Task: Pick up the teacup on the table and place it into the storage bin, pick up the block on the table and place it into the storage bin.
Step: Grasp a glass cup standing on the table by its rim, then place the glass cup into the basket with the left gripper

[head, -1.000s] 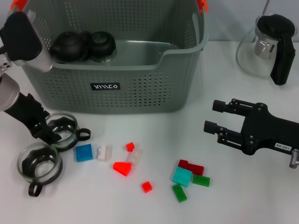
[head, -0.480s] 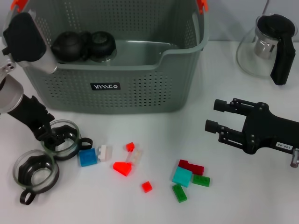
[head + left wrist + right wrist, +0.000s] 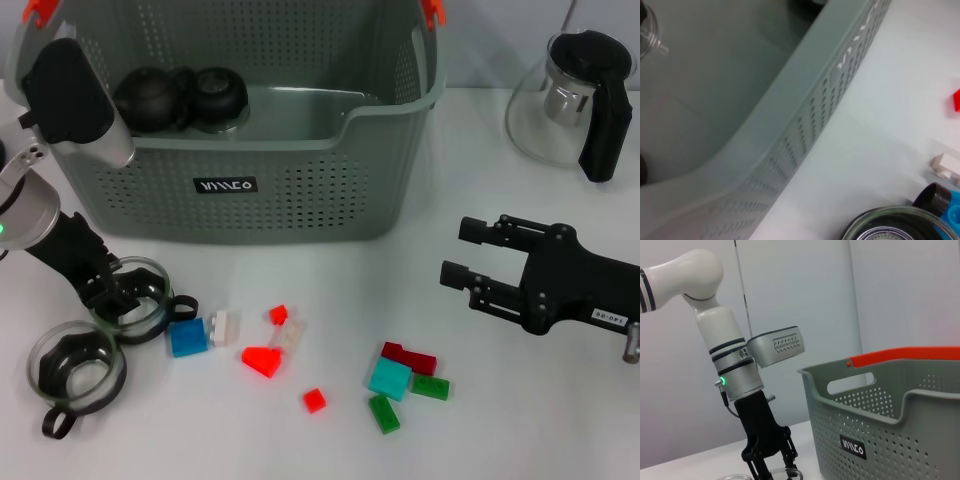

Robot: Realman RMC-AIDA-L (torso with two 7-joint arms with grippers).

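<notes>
Two glass teacups with black insets and handles stand at the front left: one [image 3: 137,300] close to the basket, the other [image 3: 78,368] nearer the front edge. My left gripper [image 3: 112,290] is down on the rim of the nearer-basket teacup [image 3: 890,225], fingers apart astride the rim [image 3: 771,462]. A blue block [image 3: 187,337] touches a white block [image 3: 224,327] just right of that cup. Several more blocks, red, teal and green, lie scattered toward the middle. The grey storage bin [image 3: 300,190] stands behind. My right gripper [image 3: 458,250] hovers open on the right, holding nothing.
Two dark round pieces [image 3: 185,95] sit inside the bin at its left. A glass teapot [image 3: 575,100] with a black handle stands at the back right. A teal block [image 3: 389,378] and green blocks [image 3: 431,387] lie below the right gripper.
Both teacups slid toward the front edge, and the blue block was pushed right against the white one. The left gripper shifted slightly right onto the cup's rim. The right arm stayed put.
</notes>
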